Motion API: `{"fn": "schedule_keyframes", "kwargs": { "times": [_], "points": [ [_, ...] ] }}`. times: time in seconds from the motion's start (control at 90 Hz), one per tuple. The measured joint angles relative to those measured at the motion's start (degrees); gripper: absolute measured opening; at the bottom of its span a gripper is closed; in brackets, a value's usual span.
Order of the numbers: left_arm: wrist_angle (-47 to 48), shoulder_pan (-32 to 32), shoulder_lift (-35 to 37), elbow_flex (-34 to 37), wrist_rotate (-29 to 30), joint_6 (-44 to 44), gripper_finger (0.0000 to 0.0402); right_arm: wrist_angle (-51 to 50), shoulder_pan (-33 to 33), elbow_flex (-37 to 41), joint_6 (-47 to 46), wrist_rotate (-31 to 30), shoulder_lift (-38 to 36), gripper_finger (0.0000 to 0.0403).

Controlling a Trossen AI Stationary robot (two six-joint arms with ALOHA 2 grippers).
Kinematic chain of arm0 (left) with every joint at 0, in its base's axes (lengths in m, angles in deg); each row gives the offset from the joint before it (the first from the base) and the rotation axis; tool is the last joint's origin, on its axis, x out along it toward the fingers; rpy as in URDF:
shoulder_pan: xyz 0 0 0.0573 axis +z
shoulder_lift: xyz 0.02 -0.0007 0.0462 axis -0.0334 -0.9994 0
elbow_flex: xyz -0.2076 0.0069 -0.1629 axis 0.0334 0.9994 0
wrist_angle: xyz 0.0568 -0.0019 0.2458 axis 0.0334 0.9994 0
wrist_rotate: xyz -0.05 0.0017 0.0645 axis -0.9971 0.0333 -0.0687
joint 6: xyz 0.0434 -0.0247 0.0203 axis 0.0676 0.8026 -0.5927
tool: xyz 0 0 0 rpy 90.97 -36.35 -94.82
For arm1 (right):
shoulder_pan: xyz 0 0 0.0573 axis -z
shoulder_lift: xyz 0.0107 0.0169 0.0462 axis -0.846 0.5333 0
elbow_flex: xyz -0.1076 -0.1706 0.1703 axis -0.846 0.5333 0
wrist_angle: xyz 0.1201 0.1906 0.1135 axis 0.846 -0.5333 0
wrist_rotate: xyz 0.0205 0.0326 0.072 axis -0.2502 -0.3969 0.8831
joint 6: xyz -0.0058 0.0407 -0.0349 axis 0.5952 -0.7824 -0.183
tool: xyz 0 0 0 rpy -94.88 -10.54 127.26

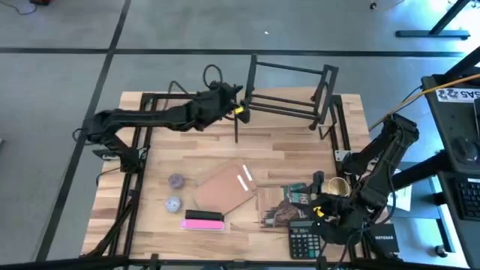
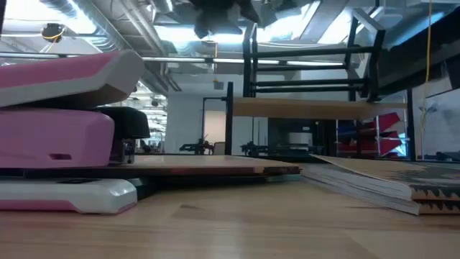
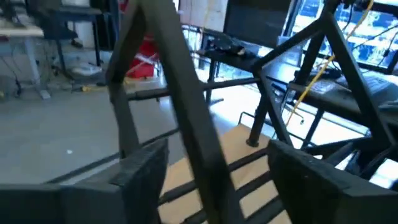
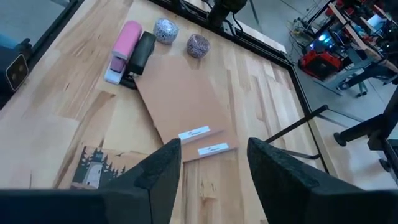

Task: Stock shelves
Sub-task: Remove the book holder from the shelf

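1. With 1 black post between its 2 fingers, the left gripper (image 1: 238,110) is not yet closed on the rack (image 1: 289,94) at the table's (image 1: 292,150) far edge; in the left wrist view the post (image 3: 186,118) runs up between the pads (image 3: 140,168).
2. The rack stands at rest, with 1 wood board (image 2: 316,108) visible under its bars in the low view.
3. The right gripper (image 1: 324,212) waits near the table's near right corner, its 2 fingers (image 4: 155,171) apart and holding nothing.
4. 2 speckled balls (image 1: 175,192) lie near the left, just beyond 1 pink stapler (image 1: 203,220).
5. 2 overlapping brown folders, each with 1 white label (image 4: 202,140), lie mid-table.
6. 1 calculator (image 1: 304,241) and 1 booklet (image 1: 289,206) sit near the right gripper.
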Motion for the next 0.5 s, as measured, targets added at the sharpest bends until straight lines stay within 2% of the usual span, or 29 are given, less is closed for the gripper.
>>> {"fn": "schedule_keyframes", "kwargs": {
  "times": [0.111, 0.367, 0.5],
  "points": [
    [-3.01, 0.09, -2.62, -0.05, 2.86, -1.69, 0.0275, -0.02, 0.00, 0.00, -0.02, 0.06, 0.00, 0.0170],
    [-6.78, 0.09, -4.60, -0.05, 3.24, -2.98, 0.0276, -0.06, -0.02, 0.00, -0.08, 0.46, 0.00, 0.0170],
    [-7.62, 0.32, -4.61, -0.05, 4.01, -2.91, 0.0251, -0.06, -0.02, 0.00, -0.17, 0.45, 0.00, 0.0170]
  ]
}}
